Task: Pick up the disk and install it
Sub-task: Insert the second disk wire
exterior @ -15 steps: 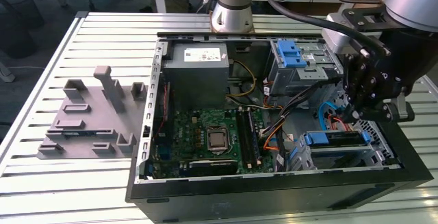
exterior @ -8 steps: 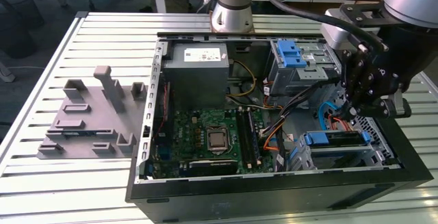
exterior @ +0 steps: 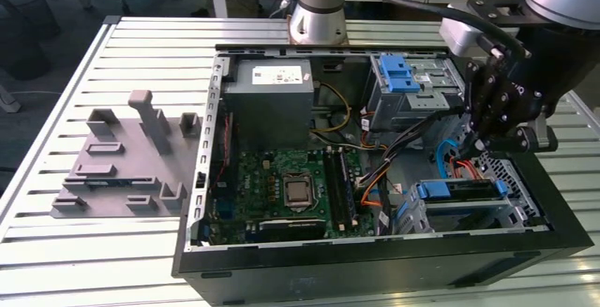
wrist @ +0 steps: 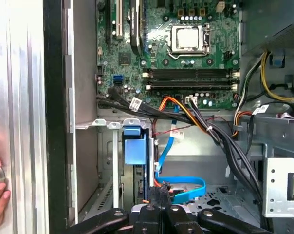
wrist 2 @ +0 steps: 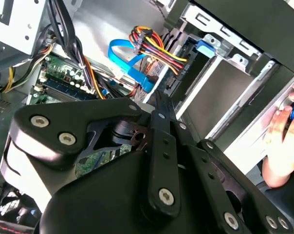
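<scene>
The disk (exterior: 466,192), a grey slab with blue plastic rails, sits inside the silver drive cage at the front corner of the open computer case, on the exterior view's right. Its blue end (wrist: 135,147) stands in the cage slot in the first wrist view. My gripper (exterior: 476,145) hangs just above that cage with its black fingers (wrist: 159,204) pressed together and nothing visibly between them. The fingertips (wrist 2: 159,100) point at the blue data cable (wrist 2: 130,63) and the connector beside the disk.
The green motherboard (exterior: 281,187), power supply box (exterior: 272,96) and a second cage with a blue latch (exterior: 403,75) fill the case. Cable bundles (wrist: 210,131) run close to the fingers. A person's hand (wrist 2: 283,141) is over the table beside the case. A grey fixture plate (exterior: 126,159) lies outside the case.
</scene>
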Tool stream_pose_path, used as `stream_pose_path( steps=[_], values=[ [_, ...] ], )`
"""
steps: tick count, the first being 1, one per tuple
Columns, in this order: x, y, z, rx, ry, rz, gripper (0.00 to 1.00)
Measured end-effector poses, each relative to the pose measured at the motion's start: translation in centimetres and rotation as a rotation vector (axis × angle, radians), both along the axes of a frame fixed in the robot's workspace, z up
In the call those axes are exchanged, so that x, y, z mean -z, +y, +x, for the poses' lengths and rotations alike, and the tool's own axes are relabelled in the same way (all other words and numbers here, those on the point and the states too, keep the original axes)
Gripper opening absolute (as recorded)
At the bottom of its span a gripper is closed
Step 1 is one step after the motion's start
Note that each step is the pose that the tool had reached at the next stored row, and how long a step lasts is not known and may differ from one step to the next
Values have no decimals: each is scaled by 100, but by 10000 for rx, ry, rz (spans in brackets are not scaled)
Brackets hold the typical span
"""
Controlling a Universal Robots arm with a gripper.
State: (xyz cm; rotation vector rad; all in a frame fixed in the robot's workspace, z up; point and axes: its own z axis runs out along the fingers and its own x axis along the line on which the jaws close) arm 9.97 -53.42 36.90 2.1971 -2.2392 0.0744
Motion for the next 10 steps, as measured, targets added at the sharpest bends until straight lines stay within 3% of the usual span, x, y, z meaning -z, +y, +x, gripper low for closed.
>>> stream_pose_path(
  steps=[2,3,5,7,10],
  values=[
    [-1,16,17,0,152,-2,11],
    [0,24,28,0,234,-2,18],
    [4,33,52,-1,338,1,19],
    [8,42,75,-1,389,5,25],
    [20,49,90,-1,409,38,25]
  ],
)
